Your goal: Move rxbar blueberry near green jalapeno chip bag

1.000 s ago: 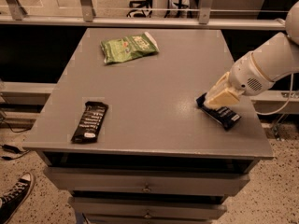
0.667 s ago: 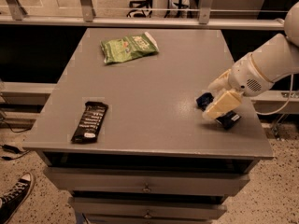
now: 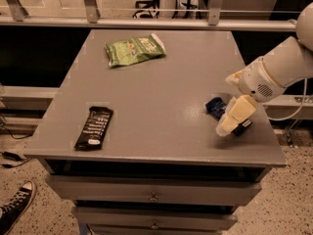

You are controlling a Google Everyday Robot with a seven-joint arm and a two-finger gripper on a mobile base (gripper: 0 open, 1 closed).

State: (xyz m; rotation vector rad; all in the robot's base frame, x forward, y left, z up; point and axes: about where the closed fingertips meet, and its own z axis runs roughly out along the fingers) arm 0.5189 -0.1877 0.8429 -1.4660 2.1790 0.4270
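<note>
The rxbar blueberry is a dark blue bar lying on the grey table near its right front edge. My gripper is down over the middle of the bar and covers most of it. Only the blue end on the left and a dark end on the right stick out. The green jalapeno chip bag lies flat at the far left of the table top, well away from the bar and the gripper.
A black-wrapped bar lies near the front left edge. The table's right edge and front edge are close to the gripper. A railing runs behind the table. Drawers are below the top. A shoe is on the floor at lower left.
My gripper has opened wider over the blue bar and covers more of it. The bar, the chip bag and the black bar lie where they were.
</note>
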